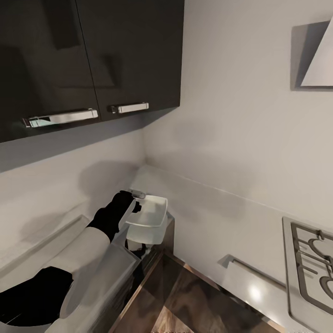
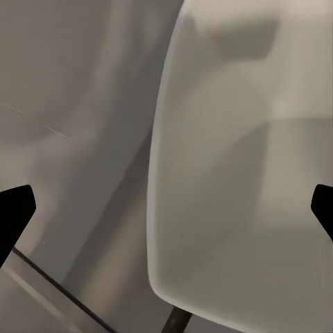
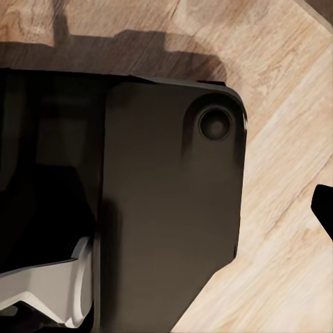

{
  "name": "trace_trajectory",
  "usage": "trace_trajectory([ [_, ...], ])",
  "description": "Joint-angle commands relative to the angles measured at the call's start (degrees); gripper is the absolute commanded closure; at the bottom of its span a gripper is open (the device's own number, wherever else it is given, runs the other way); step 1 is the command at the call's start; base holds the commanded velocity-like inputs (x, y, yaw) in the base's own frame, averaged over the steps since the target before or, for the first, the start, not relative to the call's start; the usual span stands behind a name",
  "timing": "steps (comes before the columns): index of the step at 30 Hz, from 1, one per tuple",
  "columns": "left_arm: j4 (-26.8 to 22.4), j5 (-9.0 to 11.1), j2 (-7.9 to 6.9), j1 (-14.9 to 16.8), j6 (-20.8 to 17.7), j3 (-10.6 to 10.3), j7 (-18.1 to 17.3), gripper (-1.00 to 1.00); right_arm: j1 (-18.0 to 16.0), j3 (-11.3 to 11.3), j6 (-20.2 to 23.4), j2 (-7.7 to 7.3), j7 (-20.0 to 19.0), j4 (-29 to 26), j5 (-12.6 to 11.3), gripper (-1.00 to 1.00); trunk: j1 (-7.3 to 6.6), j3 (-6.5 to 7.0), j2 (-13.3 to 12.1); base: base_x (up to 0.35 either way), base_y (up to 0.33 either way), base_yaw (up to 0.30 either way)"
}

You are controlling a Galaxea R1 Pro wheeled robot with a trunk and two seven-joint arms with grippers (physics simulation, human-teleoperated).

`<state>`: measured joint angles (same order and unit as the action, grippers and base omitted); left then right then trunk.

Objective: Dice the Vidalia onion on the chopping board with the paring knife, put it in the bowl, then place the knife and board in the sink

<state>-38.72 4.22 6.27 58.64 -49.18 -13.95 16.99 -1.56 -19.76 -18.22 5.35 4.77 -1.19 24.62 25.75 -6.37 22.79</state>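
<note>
A: Left gripper (image 1: 135,203), close up: black fingertips (image 2: 15,211) spread wide, jaws open, nothing clamped.

B: And just ahead?

A: Shallow, glossy white square bowl with rounded corners (image 2: 236,194), directly in front of the fingers. Impossible to tell from these angles whether touching.

B: From the head camera?

A: Bowl (image 1: 149,213) at the inside corner of the smooth grey steel-look countertop (image 1: 208,217), right at its front edge, the left arm's black wrist and white sleeve stretched towards it.

B: Right gripper (image 3: 166,208)?

A: One black fingertip (image 3: 325,208) visible; open or closed, cannot tell. Pointed down at the robot's dark base (image 3: 166,263) and the pale wooden floor (image 3: 277,69).

B: Farther out?

A: Glossy dark wall cabinets (image 1: 92,60) with chrome bar handles (image 1: 60,117) above; grey gas hob (image 1: 314,263) well to the right of the bowl.
</note>
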Motion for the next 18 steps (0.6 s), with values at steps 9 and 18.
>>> trace_trajectory([
  [9,0.51,0.45,-0.03,0.06,-0.17,-0.20,0.42,-1.00,-0.06,-0.37,-0.15,0.01,0.32,0.05,0.61,-1.00,0.03,-0.64,0.13,0.000,0.000,0.000],
  [18,1.00,0.43,-0.03,0.05,-0.13,-0.20,0.42,-1.00,-0.04,-0.37,-0.15,0.01,0.32,0.05,0.61,-1.00,0.03,-1.12,0.13,0.000,0.000,0.000],
])
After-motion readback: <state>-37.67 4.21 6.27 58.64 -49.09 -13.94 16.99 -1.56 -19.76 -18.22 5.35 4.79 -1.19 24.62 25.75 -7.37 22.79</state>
